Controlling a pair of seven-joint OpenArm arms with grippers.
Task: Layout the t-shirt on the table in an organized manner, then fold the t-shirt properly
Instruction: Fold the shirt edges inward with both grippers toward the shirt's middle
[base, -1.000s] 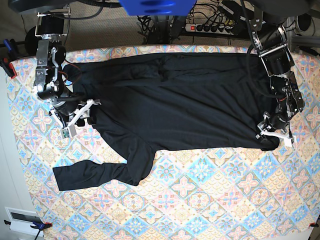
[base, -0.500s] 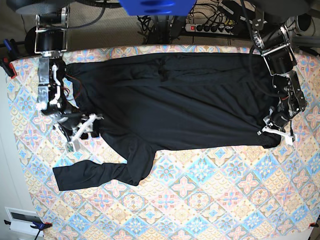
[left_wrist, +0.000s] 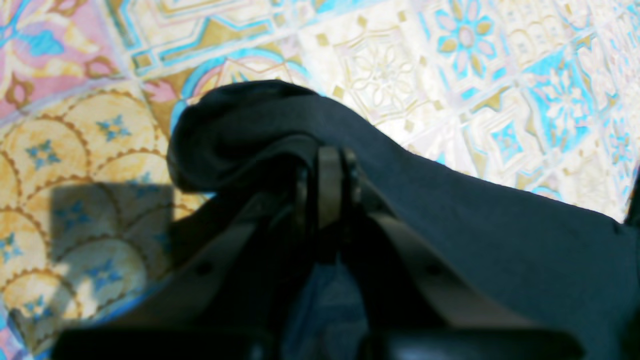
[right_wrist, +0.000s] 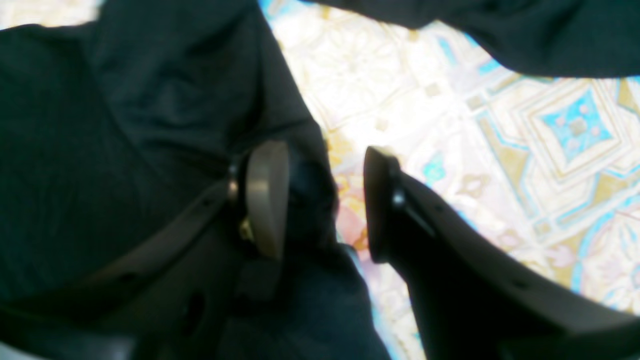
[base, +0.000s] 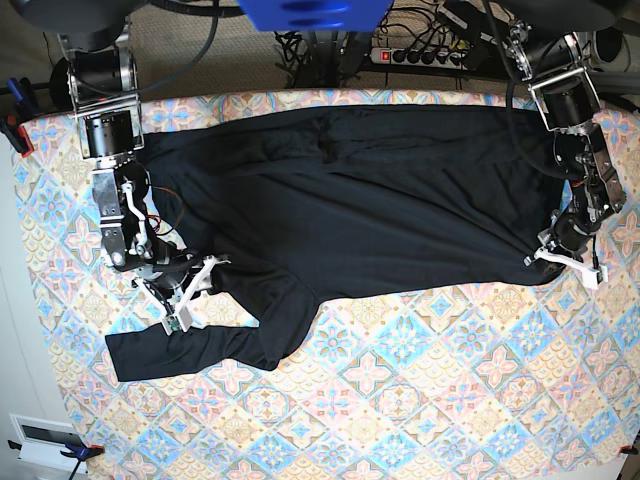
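Two arms work at opposite ends of the t-shirt (base: 370, 200), which in the base view lies spread across the far half of the table (base: 420, 400), its body running side to side and one long sleeve trailing toward the near left edge. On that view's right, the left gripper (base: 565, 262) sits at the near right corner of the garment, touching the fabric there. On the view's left, the right gripper (base: 190, 295) hangs low just beside the shirt where the sleeve leaves the body, its pale fingers spread over the patterned cloth. A power strip (base: 425, 55) and cables lie on the floor beyond the left edge, near the near corner. From the left wrist view, the left gripper (left_wrist: 326, 187) has its jaws pressed together on a fold of the t-shirt (left_wrist: 450, 210), the black fabric bunched up and draped over the fingertips, with the table (left_wrist: 90, 140) bright around it. From the right wrist view, the right gripper (right_wrist: 320, 200) stands with its jaws apart; one finger rests against the t-shirt (right_wrist: 125, 125) and the other is over bare table (right_wrist: 525, 150), with an edge of dark fabric lying in the gap between them, not pinched.
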